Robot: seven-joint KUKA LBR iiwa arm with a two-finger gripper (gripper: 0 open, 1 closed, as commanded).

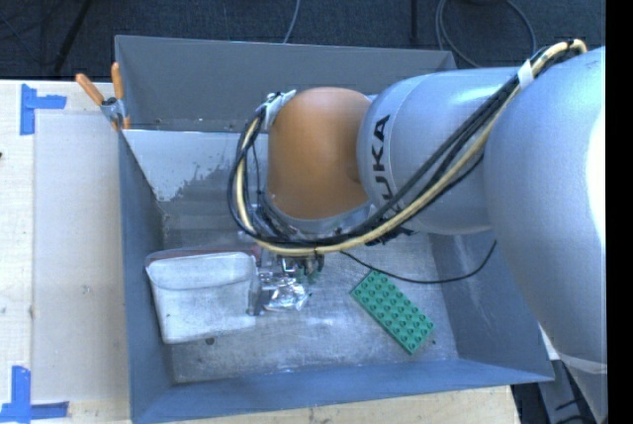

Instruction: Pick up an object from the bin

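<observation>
A whitish flat tray-like container (198, 296) lies on the bin floor at the left. My gripper (280, 292) hangs just past the container's right edge, low over the floor, its metal tip showing under the orange wrist cover. A green studded building plate (393, 311) lies flat to the right of the gripper, a little apart from it. I see nothing held at the tip.
The arm and its orange cover with cables span the bin from the right and hide the middle of the floor. Sloped grey walls close in the bin at the back and left.
</observation>
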